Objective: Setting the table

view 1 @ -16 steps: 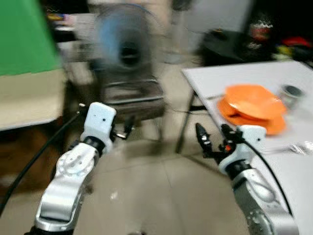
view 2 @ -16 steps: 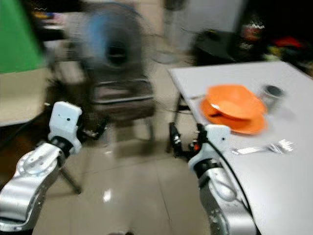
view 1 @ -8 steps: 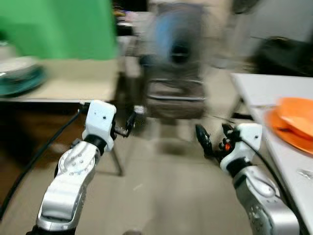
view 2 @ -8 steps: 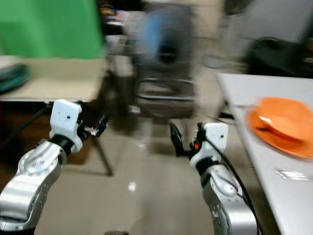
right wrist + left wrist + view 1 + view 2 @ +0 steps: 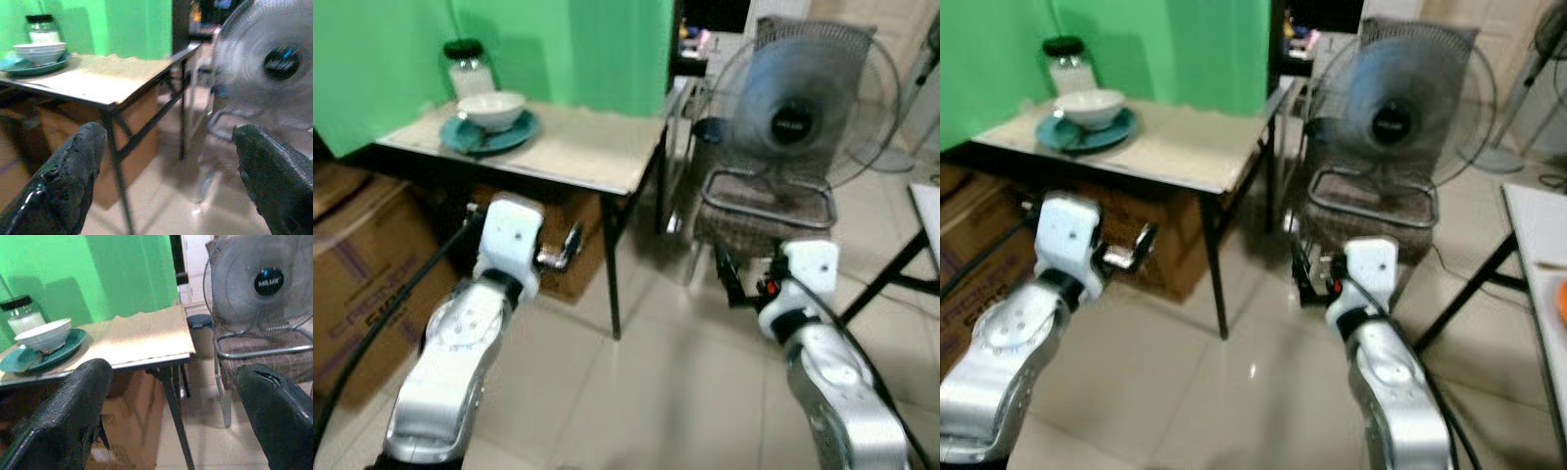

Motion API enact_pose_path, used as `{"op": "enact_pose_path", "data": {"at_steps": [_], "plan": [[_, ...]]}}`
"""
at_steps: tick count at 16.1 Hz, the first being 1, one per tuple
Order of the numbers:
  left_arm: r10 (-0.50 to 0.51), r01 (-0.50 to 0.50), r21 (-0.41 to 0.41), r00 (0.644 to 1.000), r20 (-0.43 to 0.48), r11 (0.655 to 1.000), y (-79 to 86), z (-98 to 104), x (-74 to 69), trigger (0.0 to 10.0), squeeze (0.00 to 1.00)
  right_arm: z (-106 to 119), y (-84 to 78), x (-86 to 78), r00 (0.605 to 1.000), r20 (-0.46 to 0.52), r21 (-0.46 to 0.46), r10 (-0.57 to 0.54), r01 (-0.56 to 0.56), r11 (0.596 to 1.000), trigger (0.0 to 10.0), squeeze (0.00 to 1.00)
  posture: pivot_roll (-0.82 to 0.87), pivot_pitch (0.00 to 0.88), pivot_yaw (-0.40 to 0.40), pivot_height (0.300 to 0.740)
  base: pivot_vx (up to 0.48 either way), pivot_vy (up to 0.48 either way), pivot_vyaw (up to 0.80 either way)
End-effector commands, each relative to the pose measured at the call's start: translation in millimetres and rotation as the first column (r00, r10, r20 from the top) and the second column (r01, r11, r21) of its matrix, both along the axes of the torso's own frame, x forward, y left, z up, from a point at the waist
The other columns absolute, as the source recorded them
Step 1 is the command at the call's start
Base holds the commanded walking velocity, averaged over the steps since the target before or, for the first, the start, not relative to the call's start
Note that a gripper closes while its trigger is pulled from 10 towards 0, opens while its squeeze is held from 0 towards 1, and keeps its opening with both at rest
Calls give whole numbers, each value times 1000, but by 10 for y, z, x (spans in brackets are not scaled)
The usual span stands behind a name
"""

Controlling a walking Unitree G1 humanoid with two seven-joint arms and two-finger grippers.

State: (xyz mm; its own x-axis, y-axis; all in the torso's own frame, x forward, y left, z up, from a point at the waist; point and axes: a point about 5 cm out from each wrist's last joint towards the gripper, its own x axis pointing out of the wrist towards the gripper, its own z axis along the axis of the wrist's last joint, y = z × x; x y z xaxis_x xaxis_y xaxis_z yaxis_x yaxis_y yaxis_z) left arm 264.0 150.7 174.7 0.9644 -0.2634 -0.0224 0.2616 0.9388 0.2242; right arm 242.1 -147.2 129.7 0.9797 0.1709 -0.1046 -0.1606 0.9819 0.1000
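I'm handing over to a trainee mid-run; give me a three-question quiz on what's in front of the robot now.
1. True or false: the white bowl sits on the teal plate.
2. What stands on the chair? A) a box B) a fan C) a jar
3. How are the fingers of the left gripper and the right gripper set?

Key
1. True.
2. B.
3. Both are spread wide apart and hold nothing.
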Motion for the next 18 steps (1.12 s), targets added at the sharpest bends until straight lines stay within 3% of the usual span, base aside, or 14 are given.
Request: {"op": "enact_pose_path", "data": {"at_steps": [1, 5, 11, 18], "plan": [[10, -10, 1, 1000, -16, 1000, 28, -30, -16, 10000, 0, 0, 61, -13, 999, -11, 47, 42, -42, 998, 10000, 1000, 75, 0, -11, 740, 0, 0, 800], [8, -8, -7, 1000, -25, 1000, 57, -38, -51, 10000, 0, -16, 109, -24, 998, -9, 127, 67, -65, 990, 10000, 1000, 87, 0, -16, 740, 135, 0, 155], [7, -7, -11, 1000, -24, 1000, 64, -31, -57, 10000, 0, 10, 123, 8, 995, 2, 113, 101, -101, 988, 10000, 1000, 91, 0, -20, 740, 302, 0, 620], [2, -2, 1, 1000, -24, 1000, 93, -22, -67, 10000, 0, 10, 78, 72, 999, -2, 110, 46, -45, 993, 10000, 1000, 104, 0, -32, 740, 307, 0, 0]]}}
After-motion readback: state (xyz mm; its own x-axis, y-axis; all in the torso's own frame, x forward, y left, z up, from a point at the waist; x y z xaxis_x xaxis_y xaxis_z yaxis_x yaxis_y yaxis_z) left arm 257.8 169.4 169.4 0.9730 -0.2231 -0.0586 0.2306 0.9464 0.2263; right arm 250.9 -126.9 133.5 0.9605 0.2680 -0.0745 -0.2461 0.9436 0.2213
